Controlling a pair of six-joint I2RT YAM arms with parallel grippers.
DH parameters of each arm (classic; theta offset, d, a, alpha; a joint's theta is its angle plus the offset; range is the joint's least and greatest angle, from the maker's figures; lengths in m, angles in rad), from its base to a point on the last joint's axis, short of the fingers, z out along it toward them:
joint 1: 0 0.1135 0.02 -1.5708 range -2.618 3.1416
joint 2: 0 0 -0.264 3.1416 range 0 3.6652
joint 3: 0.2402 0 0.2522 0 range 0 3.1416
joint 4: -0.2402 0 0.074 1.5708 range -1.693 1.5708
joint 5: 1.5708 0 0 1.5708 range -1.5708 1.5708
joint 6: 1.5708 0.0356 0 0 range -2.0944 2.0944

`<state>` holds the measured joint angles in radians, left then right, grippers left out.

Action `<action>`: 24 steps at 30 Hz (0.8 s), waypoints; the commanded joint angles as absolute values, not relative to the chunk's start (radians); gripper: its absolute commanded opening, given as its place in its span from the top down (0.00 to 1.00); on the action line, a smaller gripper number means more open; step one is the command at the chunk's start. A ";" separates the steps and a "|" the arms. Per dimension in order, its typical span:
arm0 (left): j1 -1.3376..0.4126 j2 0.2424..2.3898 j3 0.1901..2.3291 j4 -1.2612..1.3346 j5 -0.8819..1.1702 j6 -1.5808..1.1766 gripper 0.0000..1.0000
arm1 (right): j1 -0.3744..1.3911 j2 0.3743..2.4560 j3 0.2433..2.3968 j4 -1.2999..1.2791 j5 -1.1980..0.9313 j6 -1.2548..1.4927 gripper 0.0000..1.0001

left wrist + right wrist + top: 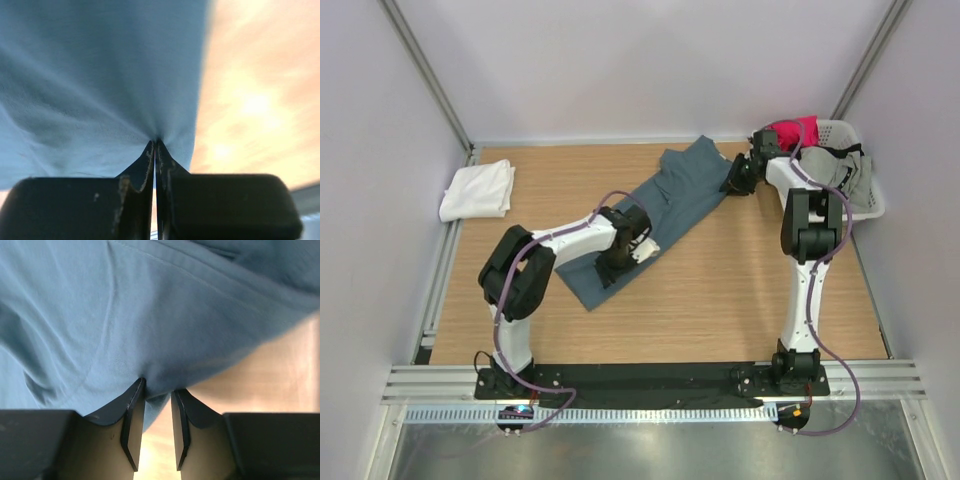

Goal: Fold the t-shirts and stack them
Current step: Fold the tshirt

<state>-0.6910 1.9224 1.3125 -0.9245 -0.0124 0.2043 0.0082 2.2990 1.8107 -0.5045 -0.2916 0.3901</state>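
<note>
The wooden table is filling most of the top view, with pale walls standing round it. The slate-blue t-shirt is lying across the middle of the table as a long slanted strip. It is running from near and left up to far and right.

The left arm is reaching in from the near left, over the near end of the blue shirt. The right arm is reaching up from the near right to the far end of the same shirt.

A white laundry basket is sitting at the far right corner of the table. A pink-red cloth and a grey cloth are lying in it.

The white t-shirt is lying folded at the far left edge of the table, well apart from the blue one.

The left gripper is pinching the blue shirt. Its two black fingers are pressing almost together, and the cloth is pulling into a tight point between them. The right gripper is holding the blue shirt too. Its fingers are standing a little apart, with a fold of the cloth squeezed in the gap.
</note>
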 commanded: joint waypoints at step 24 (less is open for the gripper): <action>-1.066 2.250 1.939 -1.129 0.204 0.133 1.00 | 0.170 2.565 2.230 -0.382 -0.265 0.373 0.66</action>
